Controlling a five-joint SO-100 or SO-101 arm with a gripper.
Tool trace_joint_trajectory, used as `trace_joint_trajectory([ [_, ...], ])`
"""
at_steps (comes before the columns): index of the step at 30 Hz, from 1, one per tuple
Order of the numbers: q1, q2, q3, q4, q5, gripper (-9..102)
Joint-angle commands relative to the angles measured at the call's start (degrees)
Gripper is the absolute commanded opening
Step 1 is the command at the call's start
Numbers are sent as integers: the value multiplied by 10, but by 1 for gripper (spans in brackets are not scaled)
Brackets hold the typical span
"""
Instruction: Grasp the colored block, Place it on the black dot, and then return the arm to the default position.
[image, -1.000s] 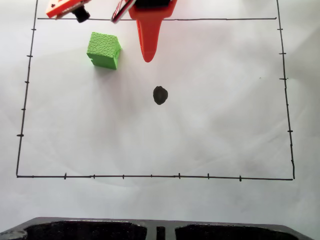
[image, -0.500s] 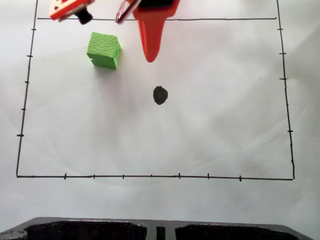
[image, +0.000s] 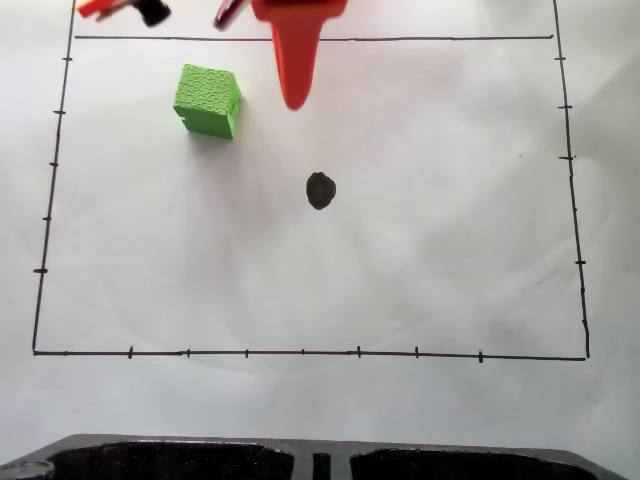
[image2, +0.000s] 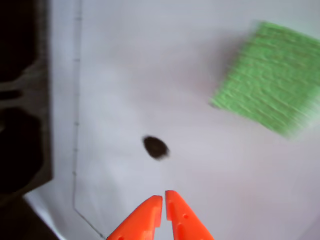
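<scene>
Reach step: the bright orange plastic arm's fingers (image2: 164, 197), nearly closed and empty, must open beside the rough green cube (image: 207, 100), apart from the black ink dot (image: 320, 190).

Rough, crackle-textured matt green block (image: 207, 99); smooth orange plastic gripper (image2: 163, 198); matt white paper (image: 420, 250) with inked dot (image: 320, 190).

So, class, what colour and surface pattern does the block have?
Bright green with a rough crackle texture; the block shows sharpest in the fixed view.
</scene>
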Motion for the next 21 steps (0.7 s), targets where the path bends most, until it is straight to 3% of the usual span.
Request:
trace_joint_trajectory([
  [1,4,-78,-102,43,27,0],
  [8,57,-149,-186,146,68,0],
  [21,196,-213,-191,121,-30,0],
])
